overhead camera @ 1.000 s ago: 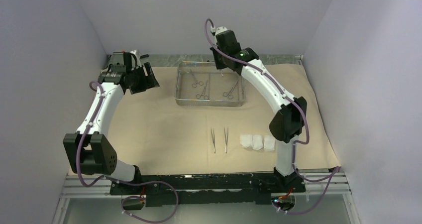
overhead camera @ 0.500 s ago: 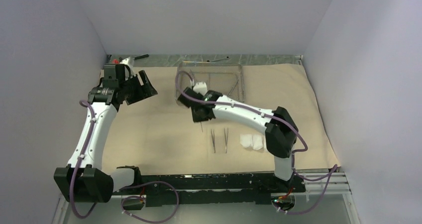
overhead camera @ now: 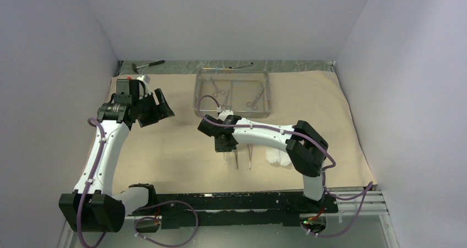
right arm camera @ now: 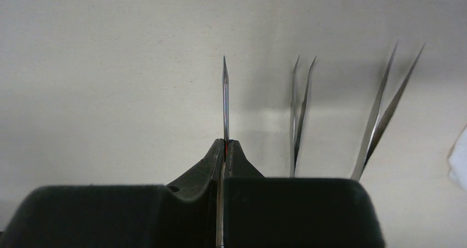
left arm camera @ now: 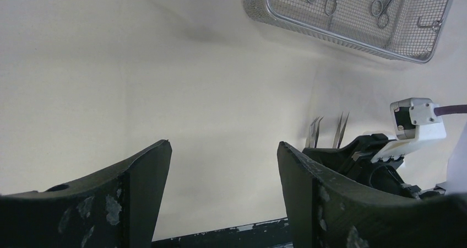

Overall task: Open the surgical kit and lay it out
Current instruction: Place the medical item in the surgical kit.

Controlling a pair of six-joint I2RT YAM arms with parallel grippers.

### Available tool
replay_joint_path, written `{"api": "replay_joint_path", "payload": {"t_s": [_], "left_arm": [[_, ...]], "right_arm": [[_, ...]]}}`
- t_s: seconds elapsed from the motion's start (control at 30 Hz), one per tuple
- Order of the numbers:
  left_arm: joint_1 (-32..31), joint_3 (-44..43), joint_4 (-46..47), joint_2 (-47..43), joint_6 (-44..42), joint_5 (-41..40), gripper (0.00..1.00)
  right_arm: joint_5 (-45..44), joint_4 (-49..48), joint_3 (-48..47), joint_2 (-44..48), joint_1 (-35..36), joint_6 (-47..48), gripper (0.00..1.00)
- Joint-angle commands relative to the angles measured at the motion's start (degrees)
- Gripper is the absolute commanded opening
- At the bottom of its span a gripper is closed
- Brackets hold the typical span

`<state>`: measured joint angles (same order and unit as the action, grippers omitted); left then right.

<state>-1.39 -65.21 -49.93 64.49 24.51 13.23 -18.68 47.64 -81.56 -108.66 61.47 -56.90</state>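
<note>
- wrap sheet (overhead camera: pixel 182 143): spread flat, and everything in the kit sits on it.
- tray (overhead camera: pixel 231 114): at the far middle of the sheet, well apart from the layout row near the arm bases.
- right gripper (right arm camera: pixel 226 143): low over the sheet at the left end of the row, jaws pinched tight on the held tweezers. It is the nearer arm by a wide margin.
- left gripper (left arm camera: pixel 223 168): hovering over bare sheet on the far left, jaws spread wide with nothing between them. Not part of this move.
- gauze pads (overhead camera: pixel 275 158): at the right end of the row, partly hidden under the right arm.
- held tweezers (right arm camera: pixel 225 102): stick straight out past the fingertips, long axis in line with the gripper, tips pointing at the far edge of the table.
- two laid tweezers (right arm camera: pixel 296 151): flat on the sheet just right of the held pair, roughly parallel to it, tips pointing the same way.
- Key relation: the free slot is directly under the held tweezers, on the robot's left of the laid pair. My read is that the move is straight down and let go, with no rotation needed.
- Can't tell whether the tips touch the sheet.
- clamps (left arm camera: pixel 385 0): in the tray, not yet laid out.
</note>
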Motion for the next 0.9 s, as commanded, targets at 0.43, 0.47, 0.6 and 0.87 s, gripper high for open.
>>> {"api": "replay_joint_path", "payload": {"t_s": [0.43,0.47,0.6,0.87], "left_arm": [[-0.19,0.98,-2.3,-2.99,-2.51,0.22,0.77],[-0.22,0.79,-2.42,-2.97,-2.66,0.21,0.77],[-0.15,-0.54,-3.06,-2.92,-2.24,-0.56,0.77],[-0.24,-4.35,-1.97,-0.7,-1.77,5.72,0.78]], "right_arm": [[3.16,-2.14,-0.51,-5.05,0.48,-4.59,0.14],[3.16,-2.07,-0.65,-4.76,0.49,-4.62,0.22],[0.57,0.38,-3.5,-2.8,0.49,-4.13,0.42],[-8.37,7.42,-11.33,4.12,-0.75,-1.04,0.51]]}}
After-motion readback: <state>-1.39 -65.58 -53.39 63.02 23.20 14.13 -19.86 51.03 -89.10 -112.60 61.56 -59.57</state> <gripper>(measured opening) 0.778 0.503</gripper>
